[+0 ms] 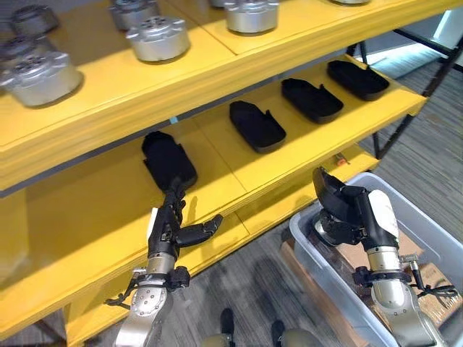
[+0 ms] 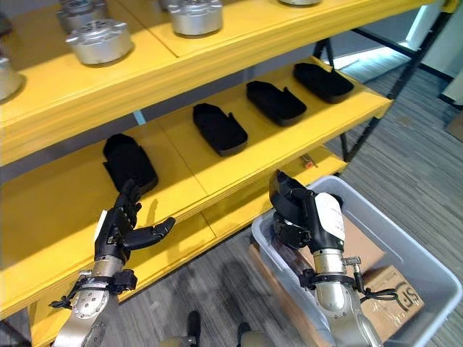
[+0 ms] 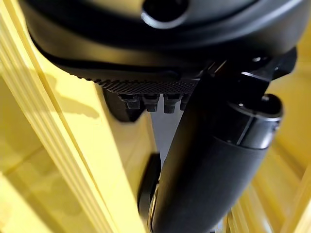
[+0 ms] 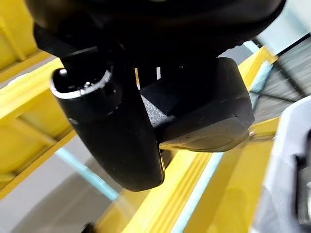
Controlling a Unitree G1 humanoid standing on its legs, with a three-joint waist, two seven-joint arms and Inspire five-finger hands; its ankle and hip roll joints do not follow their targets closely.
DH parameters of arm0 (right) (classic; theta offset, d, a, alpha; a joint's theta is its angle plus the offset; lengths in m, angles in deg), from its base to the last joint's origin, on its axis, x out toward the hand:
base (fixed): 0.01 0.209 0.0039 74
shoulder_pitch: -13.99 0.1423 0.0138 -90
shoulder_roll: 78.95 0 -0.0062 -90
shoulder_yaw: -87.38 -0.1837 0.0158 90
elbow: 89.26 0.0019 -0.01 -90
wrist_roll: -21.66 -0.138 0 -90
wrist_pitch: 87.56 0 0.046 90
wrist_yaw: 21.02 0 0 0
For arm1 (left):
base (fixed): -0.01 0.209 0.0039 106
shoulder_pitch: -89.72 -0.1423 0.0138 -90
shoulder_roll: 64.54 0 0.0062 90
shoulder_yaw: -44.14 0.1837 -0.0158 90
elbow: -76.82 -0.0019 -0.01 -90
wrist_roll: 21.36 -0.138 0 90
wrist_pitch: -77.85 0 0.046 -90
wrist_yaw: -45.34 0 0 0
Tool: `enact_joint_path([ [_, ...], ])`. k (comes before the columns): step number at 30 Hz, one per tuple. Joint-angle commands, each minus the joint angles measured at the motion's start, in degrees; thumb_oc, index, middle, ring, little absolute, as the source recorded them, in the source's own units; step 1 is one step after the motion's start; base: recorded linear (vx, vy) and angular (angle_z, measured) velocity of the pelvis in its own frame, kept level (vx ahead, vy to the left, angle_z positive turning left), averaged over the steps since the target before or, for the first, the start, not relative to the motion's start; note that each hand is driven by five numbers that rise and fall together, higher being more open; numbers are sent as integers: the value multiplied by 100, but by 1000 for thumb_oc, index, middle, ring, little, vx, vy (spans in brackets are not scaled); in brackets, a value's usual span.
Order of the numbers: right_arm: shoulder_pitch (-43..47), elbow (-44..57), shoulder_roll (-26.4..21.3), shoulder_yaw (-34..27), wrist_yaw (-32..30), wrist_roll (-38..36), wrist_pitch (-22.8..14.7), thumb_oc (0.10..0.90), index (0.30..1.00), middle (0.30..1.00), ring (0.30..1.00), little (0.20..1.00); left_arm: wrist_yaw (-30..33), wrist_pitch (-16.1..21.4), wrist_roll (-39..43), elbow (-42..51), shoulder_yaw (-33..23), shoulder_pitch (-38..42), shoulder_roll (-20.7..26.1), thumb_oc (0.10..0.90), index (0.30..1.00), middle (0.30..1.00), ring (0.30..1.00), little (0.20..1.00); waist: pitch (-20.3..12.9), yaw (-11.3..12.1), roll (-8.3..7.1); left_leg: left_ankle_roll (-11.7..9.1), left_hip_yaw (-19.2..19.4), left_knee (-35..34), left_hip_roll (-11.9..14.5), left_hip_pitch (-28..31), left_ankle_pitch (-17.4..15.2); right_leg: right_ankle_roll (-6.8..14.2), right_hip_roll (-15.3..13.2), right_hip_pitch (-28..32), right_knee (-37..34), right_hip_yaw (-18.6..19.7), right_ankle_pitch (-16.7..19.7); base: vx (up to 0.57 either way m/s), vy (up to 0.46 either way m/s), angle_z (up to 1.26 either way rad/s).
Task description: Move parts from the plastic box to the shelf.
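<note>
Left to right: we see silver metal parts [image 1: 158,37] on the top board of the yellow shelf [image 1: 87,224]. On the middle board sit four black parts in a row, well apart. Left hand [image 1: 173,230] is over that board, fingers [image 1: 173,196] straight and spread, tips at or just touching the near end of the leftmost black part [image 1: 167,160]; we can't tell real contact. Thumb juts sideways, holding nothing. Next along the row: second black part [image 1: 257,126], third [image 1: 312,99], fourth [image 1: 357,79]. Right hand [image 1: 354,213] is above the plastic box [image 1: 434,235], curled round a black part [image 1: 329,189] lifted clear of the box, near the shelf's lower edge. Cardboard [image 2: 394,285] lies in the box. Floor [image 1: 427,155] is grey striped carpet; dark shelf legs [image 1: 405,108] stand at the right end
</note>
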Motion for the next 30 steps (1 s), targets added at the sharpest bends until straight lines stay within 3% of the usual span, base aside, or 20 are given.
enact_joint_path([
  [1,418,1005,-211,-484,-555,-16,-724,400,300,300,300,300,-19,637,-152,706,-519,137,168,900,1000,1000,1000,1000,-110,-47,-471,301,749,721,354,323,-1162,181,24,276,-1147,214,860,-10,14,31],
  [3,330,1002,-204,-513,-639,-10,-724,400,300,300,300,300,10,629,-123,727,-537,83,154,900,1000,1000,1000,1000,-136,-67,-453,217,707,507,830,532,-859,164,15,183,-885,175,687,-16,44,12],
  [4,327,998,-209,-523,-697,-15,-732,400,300,300,300,300,47,627,-119,745,-533,84,158,900,1000,1000,1000,1000,-128,-88,-423,141,647,332,1169,589,-549,164,7,93,-711,156,584,-71,153,31],
  [5,360,1025,-231,-545,-791,-35,-749,400,300,300,300,300,74,616,-105,753,-494,107,174,900,1000,1000,1000,1000,-63,-108,-324,51,551,21,1610,623,-24,167,-9,-196,-248,84,405,-97,216,34],
  [6,406,1002,-260,-544,-868,-17,-747,400,300,300,300,300,92,598,-95,724,-464,148,186,900,1000,1000,1000,1000,-40,-124,-266,-17,449,-272,1796,632,231,165,-17,-393,45,66,278,-87,162,27],
  [7,418,990,-266,-542,-877,-13,-751,400,300,300,300,300,95,600,-95,716,-462,160,181,900,1000,1000,1000,1000,-54,-137,-262,-34,442,-362,1798,644,294,151,-12,-457,136,50,231,-44,142,20],
  [10,525,983,-381,-664,-1099,58,-678,400,300,300,300,300,86,576,19,712,-349,269,206,900,1000,1000,1000,1000,94,-174,-65,-376,631,-801,2268,494,823,265,-202,-967,1009,-45,-113,-93,270,9],
  [12,485,962,-451,-801,-1168,153,-585,400,300,300,300,300,-8,596,203,638,-233,337,186,900,1000,1000,1000,1000,118,-231,40,-500,906,-801,2382,400,733,342,-349,-1150,1265,-146,-221,-78,243,22],
  [15,493,981,-434,-888,-1178,279,-496,400,300,300,300,300,-94,620,305,558,-146,329,182,900,1000,1000,1000,1000,78,-179,195,-586,912,-801,2378,380,581,457,-467,-1245,1311,-81,-188,26,292,45],
  [17,456,992,-425,-988,-1209,322,-478,400,300,300,300,300,-115,650,304,571,-158,341,231,900,1000,1000,1000,1000,63,-153,204,-582,999,-653,2266,332,444,545,-625,-1129,1128,-104,-92,66,276,5],
  [21,445,1051,-378,-1023,-1175,321,-463,400,300,300,300,300,-123,701,314,597,-200,308,281,900,1000,1000,1000,1000,62,-152,152,-501,933,-181,2043,211,18,699,-864,-759,568,-67,194,84,287,11],
  [23,478,1105,-349,-1042,-1126,370,-458,400,300,300,300,300,-119,713,302,607,-253,318,307,900,1000,1000,1000,1000,19,-124,81,-453,910,131,1829,124,-352,829,-1113,-422,-3,-50,425,90,275,4],
  [28,559,1169,-336,-1066,-1092,461,-451,400,300,300,300,300,-121,704,274,617,-309,339,349,900,1000,1000,1000,1000,-32,-105,-14,-377,857,382,1630,90,-644,933,-1328,-102,-396,-94,590,73,177,5],
  [30,720,1277,-412,-1141,-1122,635,-441,400,300,300,300,300,-112,677,233,607,-345,373,367,900,1000,1000,1000,1000,-123,-26,-135,-333,801,518,1527,80,-829,1010,-1459,137,-642,-171,670,91,173,15],
])
